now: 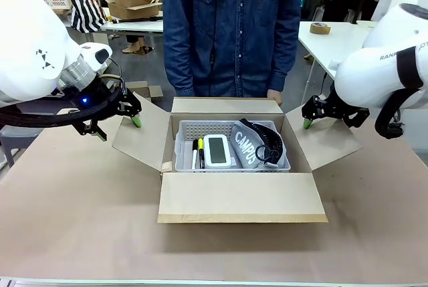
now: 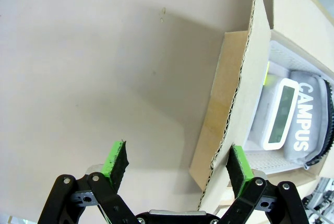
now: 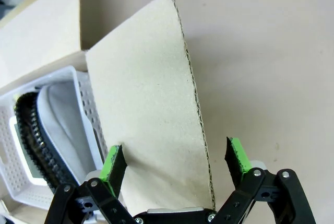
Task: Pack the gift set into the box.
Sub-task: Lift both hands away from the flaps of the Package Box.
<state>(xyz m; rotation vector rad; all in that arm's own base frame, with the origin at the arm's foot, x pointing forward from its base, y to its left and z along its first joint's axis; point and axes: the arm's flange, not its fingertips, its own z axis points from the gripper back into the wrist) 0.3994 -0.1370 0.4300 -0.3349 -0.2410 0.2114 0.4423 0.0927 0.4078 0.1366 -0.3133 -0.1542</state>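
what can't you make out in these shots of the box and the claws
- Front view: the white gadget has a screen too small to read.
- Front view: anything under the grey pouch in the basket is covered by it.
- Front view: the right claw has its second fingertip hidden behind its own body.
- Right wrist view: part of the basket is cut off by the left edge of the picture.

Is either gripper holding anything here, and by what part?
Nothing is gripped: left gripper and right gripper are open, each straddling a side flap of the box.
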